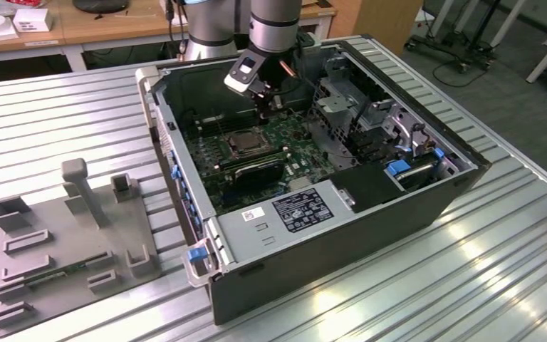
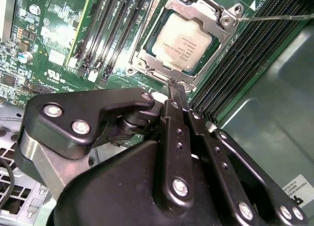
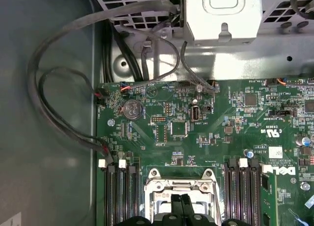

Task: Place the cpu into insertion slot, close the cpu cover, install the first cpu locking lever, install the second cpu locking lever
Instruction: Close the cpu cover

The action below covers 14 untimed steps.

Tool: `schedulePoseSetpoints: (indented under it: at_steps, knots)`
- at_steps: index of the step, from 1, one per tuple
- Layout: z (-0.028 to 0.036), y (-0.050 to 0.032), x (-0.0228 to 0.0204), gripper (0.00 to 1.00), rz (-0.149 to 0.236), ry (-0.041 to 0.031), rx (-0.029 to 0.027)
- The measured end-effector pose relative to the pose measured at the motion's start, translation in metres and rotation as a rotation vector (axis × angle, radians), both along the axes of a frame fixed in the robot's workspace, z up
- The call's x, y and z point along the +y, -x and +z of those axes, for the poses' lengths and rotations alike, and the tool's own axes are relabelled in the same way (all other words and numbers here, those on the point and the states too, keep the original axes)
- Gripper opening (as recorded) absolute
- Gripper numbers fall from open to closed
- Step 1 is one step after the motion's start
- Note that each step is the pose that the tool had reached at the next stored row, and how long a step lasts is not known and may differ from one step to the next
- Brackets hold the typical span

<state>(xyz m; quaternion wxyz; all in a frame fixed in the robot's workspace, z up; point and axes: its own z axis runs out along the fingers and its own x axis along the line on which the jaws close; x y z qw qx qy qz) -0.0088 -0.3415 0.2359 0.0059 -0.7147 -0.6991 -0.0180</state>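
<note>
Dull-grey flat square cpu (image 2: 179,42) sits in silvery-rimmed square insertion slot (image 2: 139,64) on green motherboard (image 2: 54,35). Thin silvery frame cpu cover (image 2: 206,12) lies down around it. My black gripper (image 2: 174,87): closed, nothing btwn fingers, tip just beside cover edge.

The exterior view looks down at a slant, from high and well back, over the bench (image 1: 501,235) and the open computer case (image 1: 350,242). Both wrist views sit close above the motherboard (image 3: 221,138) and share the socket (image 2: 142,57). The second wrist view looks past the end effector (image 2: 175,86).
</note>
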Motion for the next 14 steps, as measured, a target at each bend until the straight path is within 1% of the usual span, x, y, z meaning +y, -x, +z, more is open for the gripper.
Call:
schedulePoseSetpoints:
  at_steps: [2, 6, 9, 11, 14]
  knots:
    - [-0.0004, 0.0032, 0.0, 0.1, 0.0, -0.0002, -0.0001]
    - [-0.0018, 0.0148, 0.0, 0.1, 0.0, 0.0, 0.0]
    - [-0.0029, 0.0219, 0.0, 0.1, 0.0, 0.0001, 0.0]
    - [-0.0033, 0.0249, 0.0, 0.1, 0.0, 0.0002, -0.0001]
    - [-0.0034, 0.0263, 0.0, 0.1, 0.0, 0.0005, 0.0]
